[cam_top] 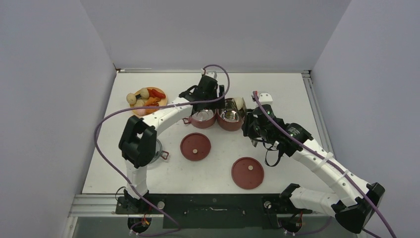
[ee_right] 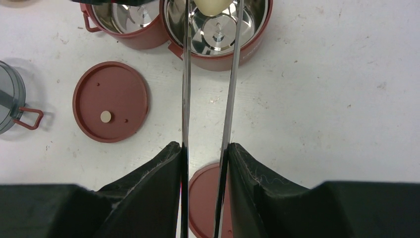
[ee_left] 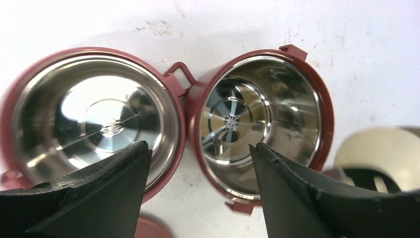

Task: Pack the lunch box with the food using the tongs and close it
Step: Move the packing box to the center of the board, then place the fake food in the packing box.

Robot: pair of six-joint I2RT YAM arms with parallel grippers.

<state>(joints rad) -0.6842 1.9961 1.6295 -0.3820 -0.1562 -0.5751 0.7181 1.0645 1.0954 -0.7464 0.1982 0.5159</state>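
Two maroon containers point(cam_top: 202, 119) of the lunch box stand side by side, touching, at the middle of a white counter point(cam_top: 287, 94), both open and showing shiny steel insides. We see the most free room in the upper right of the top view, where the counter lies bare up to a metal rail point(cam_top: 311, 106) along its right edge. A narrower bare strip runs along the bottom of that view, between the lids and the arm bases.

In the left wrist view the left gripper point(ee_left: 198, 146) hovers over the gap between the two containers. Its black fingers point(ee_left: 114, 178) are spread wide apart with nothing between them.

In the right wrist view the right gripper point(ee_right: 204, 146) is clamped on the tongs point(ee_right: 185, 99), whose two thin silver arms run straight up the frame. At the top edge a whitish egg-like piece point(ee_right: 213, 6) sits between those arms, above the steel inside of the right-hand container. The tips themselves are cut off by the frame edge.

Two flat maroon disc lids point(cam_top: 195, 147) lie apart from each other, lower centre in the top view, below the containers. A grey translucent lid point(ee_right: 10, 99) rests at centre left, partly hidden by the left arm.

Most of the food point(cam_top: 157, 93) is heaped on a yellow-orange plate point(cam_top: 162, 99) in the upper left, well apart from the containers. Plain grey-lilac walls point(cam_top: 49, 74) close the counter in on three sides.
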